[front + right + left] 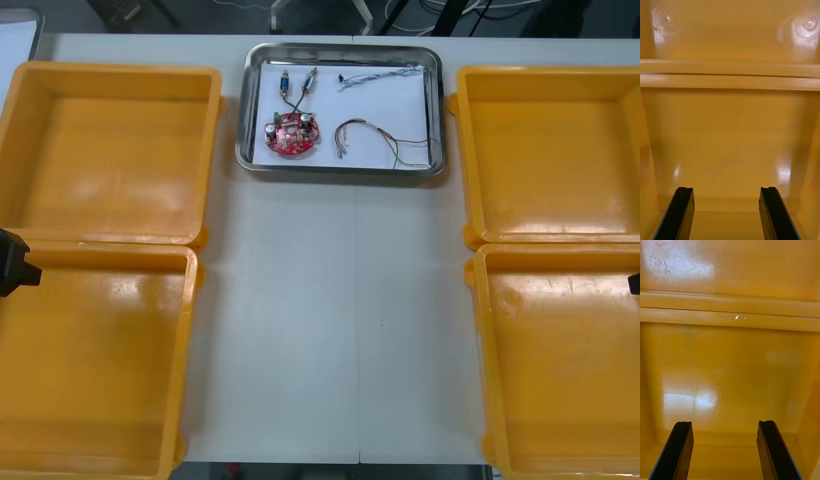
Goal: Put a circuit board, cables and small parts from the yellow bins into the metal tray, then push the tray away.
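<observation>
Workshop: yellow bins (110,150), metal tray (340,169)

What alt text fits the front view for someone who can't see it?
The metal tray sits at the far middle of the table, holding a red circuit board, a twisted cable, a red and yellow cable and small metal parts. Four yellow bins flank it, two per side, all bare. The left gripper and right gripper peek in at the side edges.

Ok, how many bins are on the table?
4: far left bin, near left bin, far right bin, near right bin. None seems hidden. Left claw and right claw idle, open, above bins.
</observation>
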{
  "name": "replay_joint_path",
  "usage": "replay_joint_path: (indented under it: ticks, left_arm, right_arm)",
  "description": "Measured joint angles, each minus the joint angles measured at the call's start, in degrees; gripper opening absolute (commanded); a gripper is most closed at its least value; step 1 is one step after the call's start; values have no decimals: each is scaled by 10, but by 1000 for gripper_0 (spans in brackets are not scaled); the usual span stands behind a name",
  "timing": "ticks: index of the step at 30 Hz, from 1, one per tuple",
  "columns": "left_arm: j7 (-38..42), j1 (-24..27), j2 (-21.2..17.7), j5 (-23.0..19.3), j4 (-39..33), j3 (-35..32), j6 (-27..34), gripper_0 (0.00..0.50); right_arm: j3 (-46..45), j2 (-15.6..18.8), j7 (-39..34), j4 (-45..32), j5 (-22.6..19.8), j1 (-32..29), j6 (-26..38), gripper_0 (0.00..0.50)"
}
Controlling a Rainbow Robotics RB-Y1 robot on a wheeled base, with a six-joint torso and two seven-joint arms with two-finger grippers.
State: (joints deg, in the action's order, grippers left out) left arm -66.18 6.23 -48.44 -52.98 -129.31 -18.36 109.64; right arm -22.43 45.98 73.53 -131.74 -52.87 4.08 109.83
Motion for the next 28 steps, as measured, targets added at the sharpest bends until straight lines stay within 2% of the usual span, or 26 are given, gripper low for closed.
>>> replay_joint_path:
  ticks: [28]
  left_arm:
    - [0, 0, 0, 0, 0, 0, 0, 500]
  right_arm:
    - [1, 0, 0, 0, 0, 0, 0, 500]
